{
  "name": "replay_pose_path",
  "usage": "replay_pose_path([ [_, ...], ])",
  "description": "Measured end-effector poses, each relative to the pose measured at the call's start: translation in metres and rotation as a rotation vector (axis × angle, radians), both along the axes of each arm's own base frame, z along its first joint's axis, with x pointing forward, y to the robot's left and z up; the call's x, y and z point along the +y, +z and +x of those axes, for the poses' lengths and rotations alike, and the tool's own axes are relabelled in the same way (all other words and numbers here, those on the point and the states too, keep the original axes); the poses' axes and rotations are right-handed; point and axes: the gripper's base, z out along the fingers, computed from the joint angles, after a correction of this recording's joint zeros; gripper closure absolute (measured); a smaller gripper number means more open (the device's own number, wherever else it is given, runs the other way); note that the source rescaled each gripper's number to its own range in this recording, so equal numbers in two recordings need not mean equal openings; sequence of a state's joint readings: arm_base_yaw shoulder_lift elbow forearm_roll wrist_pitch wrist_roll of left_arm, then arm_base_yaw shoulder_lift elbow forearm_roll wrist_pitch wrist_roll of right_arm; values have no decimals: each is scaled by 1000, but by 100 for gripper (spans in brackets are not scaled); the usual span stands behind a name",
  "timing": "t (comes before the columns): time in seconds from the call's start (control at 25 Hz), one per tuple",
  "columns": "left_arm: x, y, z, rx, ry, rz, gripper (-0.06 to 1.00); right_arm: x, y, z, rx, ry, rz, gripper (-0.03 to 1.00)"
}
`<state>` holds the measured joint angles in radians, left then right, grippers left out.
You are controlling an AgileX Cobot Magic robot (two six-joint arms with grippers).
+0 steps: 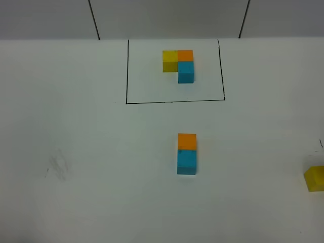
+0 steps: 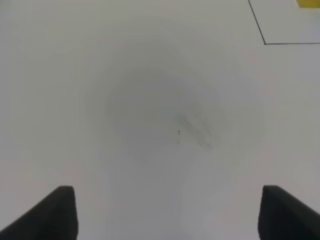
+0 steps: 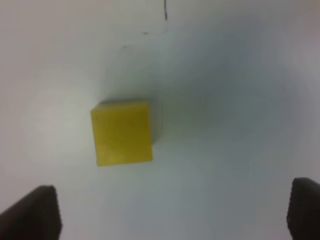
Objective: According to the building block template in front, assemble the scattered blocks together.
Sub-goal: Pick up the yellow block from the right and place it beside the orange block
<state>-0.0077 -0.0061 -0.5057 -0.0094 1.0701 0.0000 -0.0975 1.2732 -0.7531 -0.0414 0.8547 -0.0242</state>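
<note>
The template (image 1: 178,65) is an L of yellow, orange and blue cubes inside a thin black rectangular outline (image 1: 174,101) at the back of the table. Near the middle, the loose orange cube (image 1: 187,140) touches the far side of the loose light blue cube (image 1: 187,161). The loose yellow cube (image 1: 315,178) sits alone at the right edge; it also shows in the right wrist view (image 3: 122,132). My right gripper (image 3: 175,217) is open above it, with the cube ahead of the fingertips. My left gripper (image 2: 167,215) is open and empty over bare table. Neither gripper shows in the exterior high view.
A faint grey smudge (image 1: 58,164) marks the white table on the left; it also shows in the left wrist view (image 2: 192,130). A corner of the black outline (image 2: 264,42) shows there too. Two dark seams (image 1: 94,20) run down the back wall.
</note>
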Motion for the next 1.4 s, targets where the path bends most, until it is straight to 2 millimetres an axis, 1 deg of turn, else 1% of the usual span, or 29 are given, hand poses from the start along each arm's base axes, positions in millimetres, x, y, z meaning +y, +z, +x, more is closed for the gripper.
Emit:
replay_pose_path([
  [0.16, 0, 0, 0, 0, 0, 0, 38, 2, -26, 4, 27, -5, 26, 9],
  [0.4, 0, 0, 0, 0, 0, 0, 38, 3, -50, 11, 38, -19, 50, 10],
  [0.92, 0, 0, 0, 0, 0, 0, 38, 1, -90, 25, 109, -12, 57, 12],
  [1.08, 0, 0, 0, 0, 0, 0, 38, 1, -100, 28, 131, -10, 60, 15],
  [1.12, 0, 0, 0, 0, 0, 0, 38, 1, -102, 28, 137, -10, 62, 17],
  [1.2, 0, 0, 0, 0, 0, 0, 38, 2, -105, 28, 148, -6, 68, 26],
  [1.24, 0, 0, 0, 0, 0, 0, 38, 2, -105, 28, 151, 0, 70, 35],
  [1.28, 0, 0, 0, 0, 0, 0, 38, 2, -106, 28, 152, 5, 72, 47],
  [1.32, 0, 0, 0, 0, 0, 0, 38, 3, -106, 28, 152, 12, 71, 62],
  [1.36, 0, 0, 0, 0, 0, 0, 38, 3, -106, 28, 151, 12, 72, 72],
  [1.4, 0, 0, 0, 0, 0, 0, 38, 3, -106, 28, 149, 17, 71, 70],
])
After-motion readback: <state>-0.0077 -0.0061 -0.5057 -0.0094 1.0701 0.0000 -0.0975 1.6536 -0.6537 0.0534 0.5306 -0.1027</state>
